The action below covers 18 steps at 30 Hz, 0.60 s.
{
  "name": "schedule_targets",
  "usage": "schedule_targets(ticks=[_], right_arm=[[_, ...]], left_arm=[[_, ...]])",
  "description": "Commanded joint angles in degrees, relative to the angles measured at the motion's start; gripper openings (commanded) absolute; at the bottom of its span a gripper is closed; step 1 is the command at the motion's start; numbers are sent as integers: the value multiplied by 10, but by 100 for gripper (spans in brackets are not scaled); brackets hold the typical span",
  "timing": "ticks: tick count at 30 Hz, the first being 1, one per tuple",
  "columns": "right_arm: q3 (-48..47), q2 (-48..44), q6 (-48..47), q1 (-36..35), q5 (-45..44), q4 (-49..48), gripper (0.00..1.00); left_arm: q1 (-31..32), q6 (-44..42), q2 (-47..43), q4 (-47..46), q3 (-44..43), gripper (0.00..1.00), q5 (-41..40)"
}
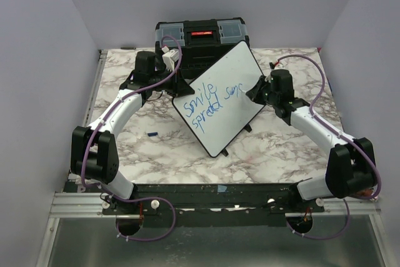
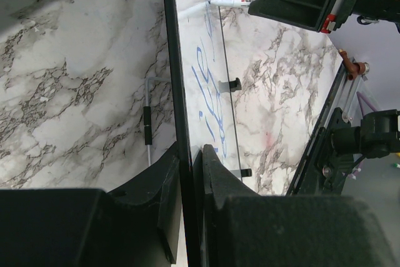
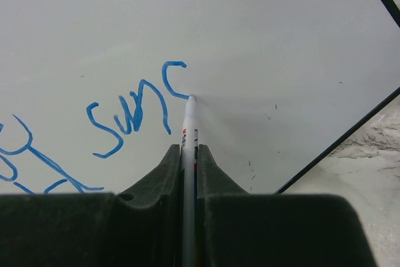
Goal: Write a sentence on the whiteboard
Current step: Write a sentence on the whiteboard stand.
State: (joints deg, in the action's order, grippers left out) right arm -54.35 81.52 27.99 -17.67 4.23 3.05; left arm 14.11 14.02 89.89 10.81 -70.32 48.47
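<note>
The whiteboard (image 1: 240,67) stands tilted at the table's middle, its corner toward the near edge. My left gripper (image 1: 177,87) is shut on the whiteboard's left rim (image 2: 177,79), one finger on each face (image 2: 190,154). The sentence (image 1: 209,103) in blue reads "Smile spread sun" plus a started letter (image 3: 131,114). My right gripper (image 1: 253,90) is shut on a white marker (image 3: 189,123), which runs straight out between the fingertips (image 3: 189,151). The marker's tip touches the whiteboard (image 3: 262,29) at the bottom of the last blue stroke. In the left wrist view the marker (image 2: 228,3) meets the whiteboard's face.
A black toolbox (image 1: 201,39) stands right behind the whiteboard. A small blue cap (image 1: 151,133) lies on the marble table (image 1: 156,151) left of the whiteboard. Grey walls close in both sides. Small black feet (image 2: 232,84) stick out from the whiteboard's edge.
</note>
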Motion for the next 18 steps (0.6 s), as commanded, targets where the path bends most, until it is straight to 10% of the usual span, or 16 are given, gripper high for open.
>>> schedule_targets(ticks=[1, 18], right_arm=[[16, -4, -9, -4, -23, 37, 1], [33, -19, -5, -4, 88, -4, 1]], left_arm=[[4, -48, -25, -49, -3, 0, -5], [4, -47, -22, -50, -4, 0, -4]])
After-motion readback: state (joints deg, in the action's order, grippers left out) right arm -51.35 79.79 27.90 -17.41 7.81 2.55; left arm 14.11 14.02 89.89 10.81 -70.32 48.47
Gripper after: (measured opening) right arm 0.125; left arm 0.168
